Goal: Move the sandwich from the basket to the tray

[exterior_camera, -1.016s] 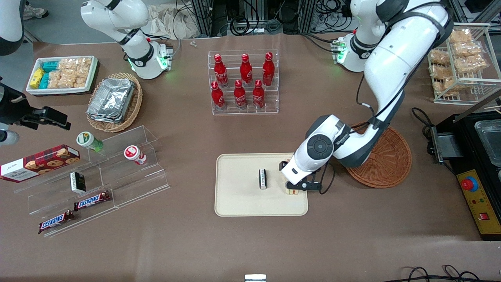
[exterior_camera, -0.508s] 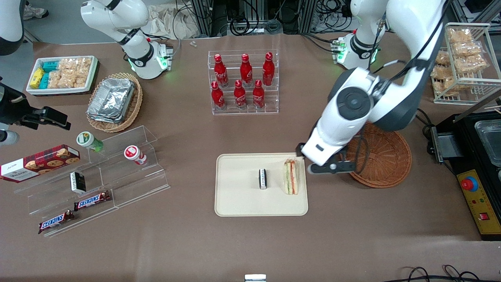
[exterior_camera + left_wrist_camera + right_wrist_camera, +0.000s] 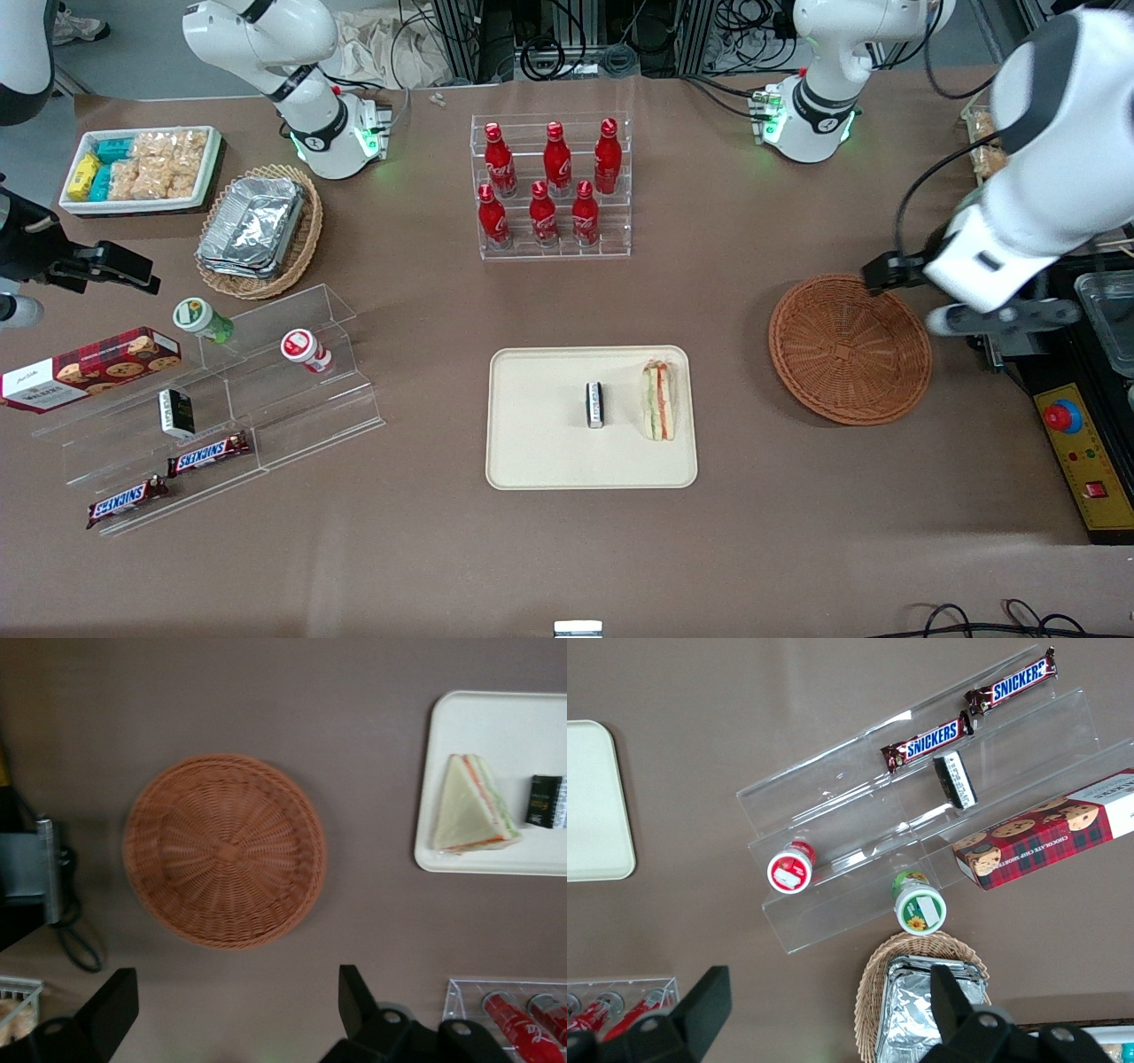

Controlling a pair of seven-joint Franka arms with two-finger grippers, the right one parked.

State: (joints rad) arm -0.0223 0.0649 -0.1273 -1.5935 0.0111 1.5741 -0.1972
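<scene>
- A second ago I hung over the tray (image 3: 532, 461); now my gripper (image 3: 974, 297), fingers apart and empty, floats above the bare basket (image 3: 849, 347).
- The sandwich (image 3: 658, 400) lies on the tray, well away from my fingers; I judge the placing done.
</scene>
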